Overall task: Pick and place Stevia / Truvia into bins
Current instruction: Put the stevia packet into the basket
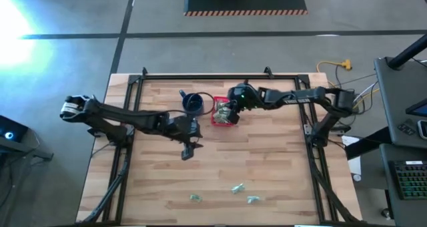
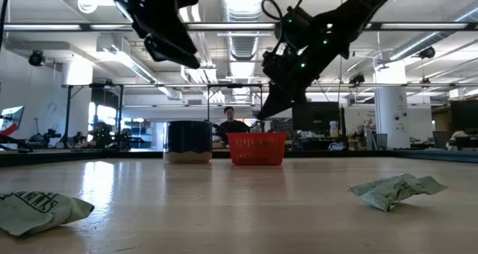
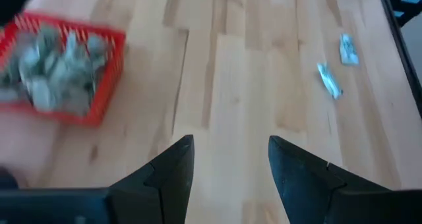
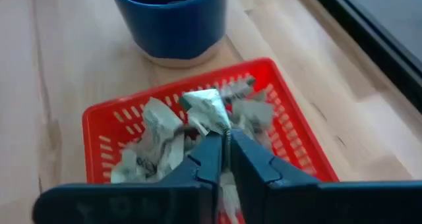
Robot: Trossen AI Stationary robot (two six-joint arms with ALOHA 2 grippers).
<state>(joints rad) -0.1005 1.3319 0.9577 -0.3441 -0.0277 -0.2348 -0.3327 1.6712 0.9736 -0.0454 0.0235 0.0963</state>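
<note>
Pinching one sachet above the nearly full basket, the right gripper hovered mid-desk; the left gripper moved along partly open, three sachets left near the desk's front edge.

Basket and mug at the table's far side, loose sachets along the near edge

We are seeing the basket sitting just right of the mug, with sachets piling inside it and the right gripper hanging over it, pinching one sachet; the left gripper is hovering nearer the table's middle, while three loose sachets are lying well apart from the basket along the near edge.
</note>
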